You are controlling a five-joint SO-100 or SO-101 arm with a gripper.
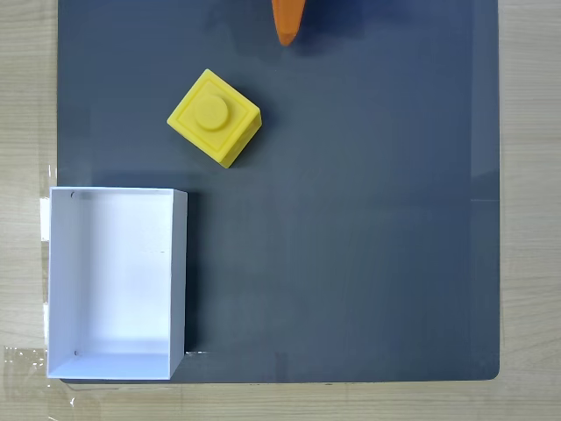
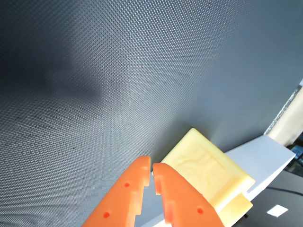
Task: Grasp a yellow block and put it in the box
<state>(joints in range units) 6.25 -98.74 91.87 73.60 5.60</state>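
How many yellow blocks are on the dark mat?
1. In the fixed view the yellow block sits on the mat, above the white box and below-left of the orange gripper. The box looks empty, so nothing seems hidden.

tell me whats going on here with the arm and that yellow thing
A single robot arm is working over a dark grey mat. Its orange two-finger tool has its fingertips nearly touching and holds nothing. In the fixed view its tip hangs at the top edge, apart from the bright yellow plastic cube with one round stud. The cube sits on the mat, untouched, above the white rectangular open box, which has nothing inside.
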